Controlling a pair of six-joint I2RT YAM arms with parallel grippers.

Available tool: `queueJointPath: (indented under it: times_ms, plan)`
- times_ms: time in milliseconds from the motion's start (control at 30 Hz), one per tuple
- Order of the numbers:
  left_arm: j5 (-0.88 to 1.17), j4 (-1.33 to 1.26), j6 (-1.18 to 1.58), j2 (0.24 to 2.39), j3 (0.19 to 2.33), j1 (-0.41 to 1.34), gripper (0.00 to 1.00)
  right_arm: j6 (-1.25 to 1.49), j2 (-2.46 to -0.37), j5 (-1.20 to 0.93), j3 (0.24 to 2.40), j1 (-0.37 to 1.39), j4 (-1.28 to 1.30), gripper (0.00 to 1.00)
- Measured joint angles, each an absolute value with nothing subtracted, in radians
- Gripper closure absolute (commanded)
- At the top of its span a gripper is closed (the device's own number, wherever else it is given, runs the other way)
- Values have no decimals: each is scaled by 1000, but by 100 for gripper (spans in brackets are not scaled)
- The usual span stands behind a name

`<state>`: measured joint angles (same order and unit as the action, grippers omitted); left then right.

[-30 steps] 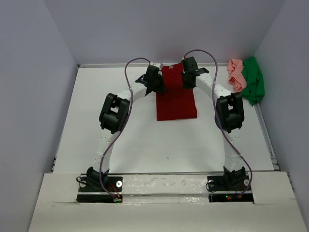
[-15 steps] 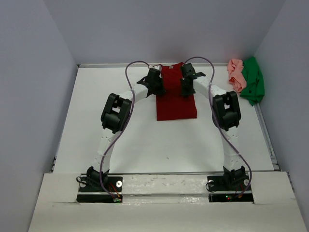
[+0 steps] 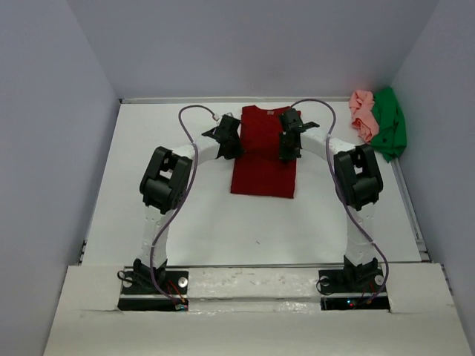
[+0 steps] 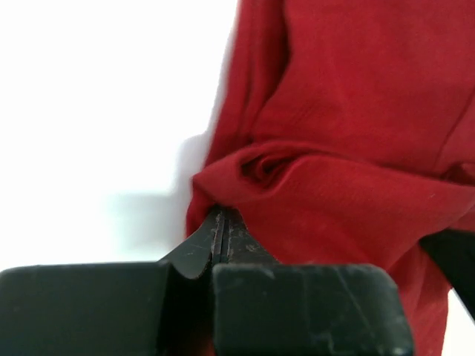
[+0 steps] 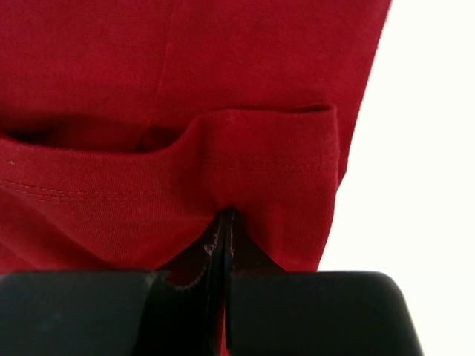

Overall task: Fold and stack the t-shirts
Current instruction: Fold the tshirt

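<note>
White table (image 3: pixel 185 215) under a dark red t-shirt (image 3: pixel 263 159), left gripper (image 4: pixel 220 230) and right gripper (image 5: pixel 225 233) each clamped tight on its edge.

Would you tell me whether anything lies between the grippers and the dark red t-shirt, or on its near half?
Nothing visible does. The left gripper and right gripper are each shut on the dark red t-shirt, its near half lies bare, and the pink t-shirt and green t-shirt sit well clear, far right.

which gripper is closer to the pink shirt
Right. The right gripper pinches the red shirt's edge on the side toward the pink shirt; the left gripper pinches the opposite edge, farther off.
</note>
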<state>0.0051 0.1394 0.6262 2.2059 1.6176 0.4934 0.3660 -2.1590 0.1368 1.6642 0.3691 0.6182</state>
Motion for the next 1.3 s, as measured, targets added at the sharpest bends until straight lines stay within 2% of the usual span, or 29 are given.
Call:
queueJointPath:
  times_ms: [400, 867, 1300]
  plan:
    - [-28, 83, 697, 1940, 1227, 533, 100, 429, -1990, 139, 1393, 420, 515, 100]
    - [-102, 30, 710, 1885, 1137, 625, 100, 492, -1879, 237, 1209, 499, 407, 100]
    - [-220, 163, 715, 1802, 1108, 704, 100, 503, -1847, 329, 1202, 547, 527, 100]
